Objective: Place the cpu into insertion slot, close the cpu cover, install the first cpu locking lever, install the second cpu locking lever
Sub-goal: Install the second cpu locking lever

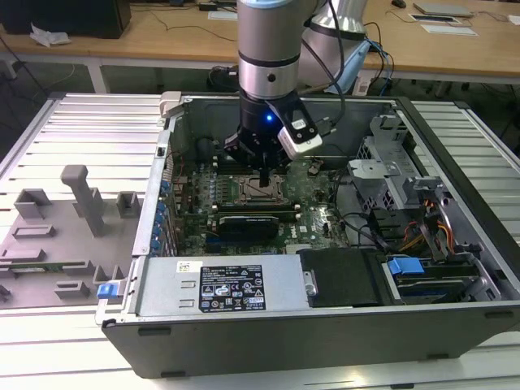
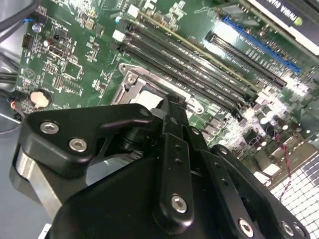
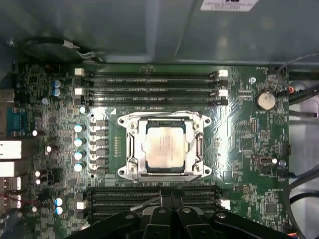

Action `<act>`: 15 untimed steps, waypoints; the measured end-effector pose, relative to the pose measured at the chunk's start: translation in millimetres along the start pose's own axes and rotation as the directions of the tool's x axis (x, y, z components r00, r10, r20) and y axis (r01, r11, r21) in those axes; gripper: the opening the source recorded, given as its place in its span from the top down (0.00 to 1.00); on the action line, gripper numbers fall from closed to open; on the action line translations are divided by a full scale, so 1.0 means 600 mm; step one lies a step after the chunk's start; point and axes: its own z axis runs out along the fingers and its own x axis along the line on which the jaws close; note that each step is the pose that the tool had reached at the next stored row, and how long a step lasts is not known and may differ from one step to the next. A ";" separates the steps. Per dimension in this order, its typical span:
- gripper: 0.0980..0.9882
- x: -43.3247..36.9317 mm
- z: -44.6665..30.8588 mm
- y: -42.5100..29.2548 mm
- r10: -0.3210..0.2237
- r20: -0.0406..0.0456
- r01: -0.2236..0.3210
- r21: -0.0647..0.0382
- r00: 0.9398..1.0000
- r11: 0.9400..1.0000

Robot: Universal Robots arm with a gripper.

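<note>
Gripper [image 3: 167, 191] fingers are drawn together into a narrow tip with nothing held, poised over the green motherboard [image 3: 249, 134]. Just beyond that tip, in the first wrist view, the cpu [image 3: 163, 146] is seen seated flat in the insertion slot [image 3: 130, 149], the cpu cover [image 3: 164, 117] lying down around it. Long black memory slots [image 3: 149, 84] are ranged farther off, parallel to the socket's near edge.

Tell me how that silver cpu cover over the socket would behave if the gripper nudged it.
The cpu cover looks like thin sheet metal, so probably light and slightly springy. It frames the cpu flat in the insertion slot, so a sideways nudge would likely move it little. Its smooth surface may be slippery.
</note>
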 end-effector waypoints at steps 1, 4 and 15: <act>0.99 0.001 0.000 -0.004 0.000 0.000 0.000 0.000 1.000 1.000; 0.99 0.002 0.005 -0.006 0.000 0.000 0.000 -0.006 1.000 1.000; 0.99 0.007 0.022 -0.006 0.001 0.000 -0.001 -0.015 1.000 1.000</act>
